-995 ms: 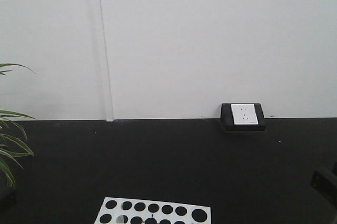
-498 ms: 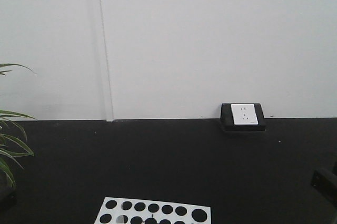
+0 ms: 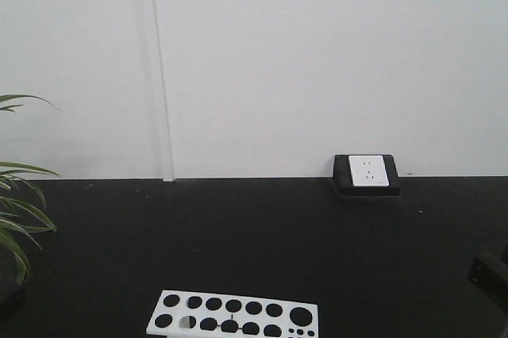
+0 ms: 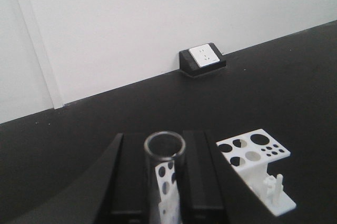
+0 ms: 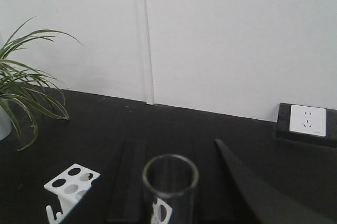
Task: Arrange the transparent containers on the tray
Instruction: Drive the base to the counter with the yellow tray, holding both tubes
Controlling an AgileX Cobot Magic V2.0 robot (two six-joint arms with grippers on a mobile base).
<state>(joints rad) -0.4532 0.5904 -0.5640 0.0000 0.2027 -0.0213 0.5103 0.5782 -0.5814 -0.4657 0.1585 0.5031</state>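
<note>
Jaws, left: clenched on the left test tube (image 4: 165, 177), with one dark finger (image 4: 198, 176) pressed to each side of the glass.
Jaws, right: grasping the right test tube (image 5: 170, 195), which stands between the two dark fingers (image 5: 132, 182).
Left test tube: upright, with its open rim toward the wrist camera. It overlaps one end of the white rack (image 4: 254, 164), and part of the rack shows through the glass. How high it sits over the rack cannot be told.
Right test tube: upright, with its rim toward the camera. A bit of the rack shows through its lower glass, and another holed end of the rack lies to its left.
Rack: stands on the black surface (image 3: 262, 235) with its holed top up. It has rows of large round holes and a cluster of small ones at its right end.
Socket (image 3: 371, 173): a white plate in a black slanted housing. It sits behind the rack and to its right, where the surface meets the white wall (image 3: 317, 60).
Plant (image 3: 20, 223): long green leaves, well left of the rack.
</note>
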